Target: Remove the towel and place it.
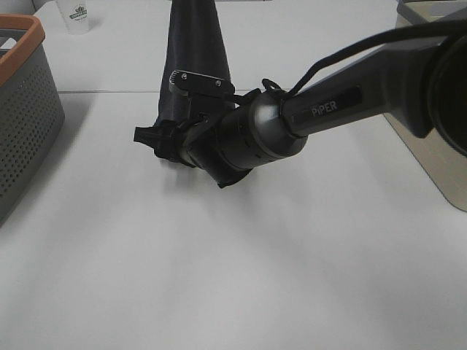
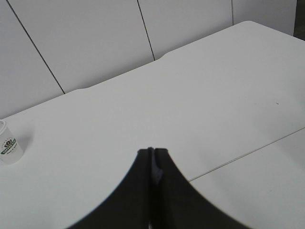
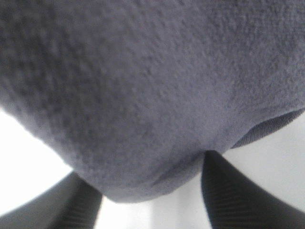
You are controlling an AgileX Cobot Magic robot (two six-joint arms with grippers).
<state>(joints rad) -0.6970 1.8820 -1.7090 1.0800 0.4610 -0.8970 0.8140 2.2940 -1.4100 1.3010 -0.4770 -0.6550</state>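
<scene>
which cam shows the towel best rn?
Exterior high: the towel hangs as a long dark drape, top cropped. Right wrist shows only blurred close-up cloth. Left wrist shows at most a sliver between shut jaws.

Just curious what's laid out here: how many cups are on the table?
1. The cup stands at the table's far left, beyond the grey basket. More could be hidden behind the arm or the hanging towel.

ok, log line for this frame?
towel hanging, top out of frame | left claw shut, cloth sliver pinched | right claw open around towel's lower end | not yet placed
</scene>
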